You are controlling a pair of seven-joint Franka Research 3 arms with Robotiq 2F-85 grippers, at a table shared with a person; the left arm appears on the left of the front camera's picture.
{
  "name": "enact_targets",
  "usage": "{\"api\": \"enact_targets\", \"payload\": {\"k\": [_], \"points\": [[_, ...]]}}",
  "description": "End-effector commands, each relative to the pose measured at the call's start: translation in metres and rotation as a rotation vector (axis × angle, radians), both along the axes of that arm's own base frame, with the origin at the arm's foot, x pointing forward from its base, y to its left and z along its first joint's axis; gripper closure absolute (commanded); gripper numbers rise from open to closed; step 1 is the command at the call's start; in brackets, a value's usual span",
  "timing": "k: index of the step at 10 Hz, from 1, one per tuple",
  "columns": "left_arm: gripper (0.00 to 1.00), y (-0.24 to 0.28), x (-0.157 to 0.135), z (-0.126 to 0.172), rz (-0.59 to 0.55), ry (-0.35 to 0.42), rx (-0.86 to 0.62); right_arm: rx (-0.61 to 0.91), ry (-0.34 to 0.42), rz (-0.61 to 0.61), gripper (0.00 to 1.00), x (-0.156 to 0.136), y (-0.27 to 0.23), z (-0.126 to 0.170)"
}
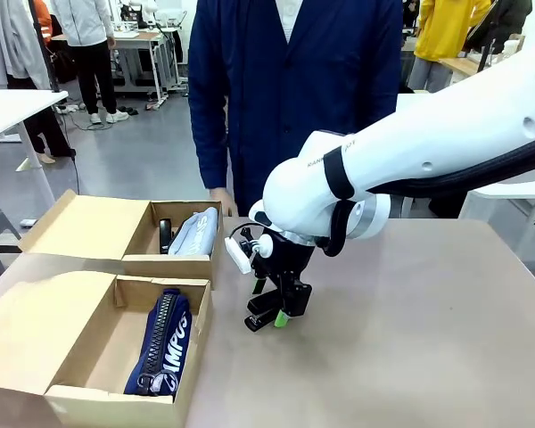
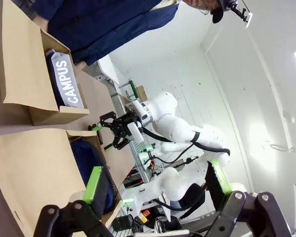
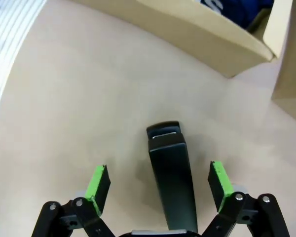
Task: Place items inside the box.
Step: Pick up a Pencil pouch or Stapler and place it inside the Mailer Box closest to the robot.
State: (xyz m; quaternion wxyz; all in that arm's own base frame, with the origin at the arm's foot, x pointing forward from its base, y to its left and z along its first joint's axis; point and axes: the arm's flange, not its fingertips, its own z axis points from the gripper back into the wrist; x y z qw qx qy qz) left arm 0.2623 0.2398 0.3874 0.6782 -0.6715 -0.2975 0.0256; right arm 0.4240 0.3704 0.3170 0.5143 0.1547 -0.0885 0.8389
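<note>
1. Black stapler (image 3: 170, 173) lies flat near the tabletop's middle, beside the near box (image 1: 196, 357), between the wide-apart pads of the right gripper (image 3: 159, 181), untouched.
2. Likely risks: a grip near one end lets it swivel or slip, and it could clip the box wall.
3. Left gripper (image 2: 155, 180) is wide and empty.
4. Navy pouch (image 1: 165, 343) reads "CAMPUS".

Robotics lab or workshop: open room, grey floor (image 1: 134, 160), white worktable (image 1: 18, 105) far left, cluttered bench (image 1: 144, 37) at far wall, cables (image 1: 78, 114) trailing on floor, people standing far left (image 1: 89, 36), far right (image 1: 450, 31).
</note>
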Motion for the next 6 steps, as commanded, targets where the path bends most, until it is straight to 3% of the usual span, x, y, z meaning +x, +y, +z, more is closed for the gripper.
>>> {"api": "enact_targets", "payload": {"k": [1, 2, 3, 4, 6], "points": [[0.00, -0.0012, -0.0011, 0.0019, 0.000, -0.026, -0.005, -0.040, 0.033, 0.012, 0.12, 0.0018, 0.0039, 0.0046], [0.00, -0.0012, -0.0011, 0.0019, 0.000, -0.026, -0.005, -0.033, 0.054, 0.000, 0.57, 0.0012, 0.0027, 0.0053], [0.00, -0.0012, -0.0011, 0.0019, 0.000, -0.026, -0.005, -0.031, 0.059, -0.006, 0.69, 0.0010, 0.0021, 0.0052], [0.00, -0.0012, -0.0011, 0.0019, 0.000, -0.026, -0.005, -0.029, 0.058, -0.010, 1.00, 0.0016, 0.0009, 0.0038], [0.00, -0.0012, -0.0011, 0.0019, 0.000, -0.026, -0.005, -0.043, 0.076, -0.021, 1.00, 0.0029, -0.0024, 0.0005]]}}
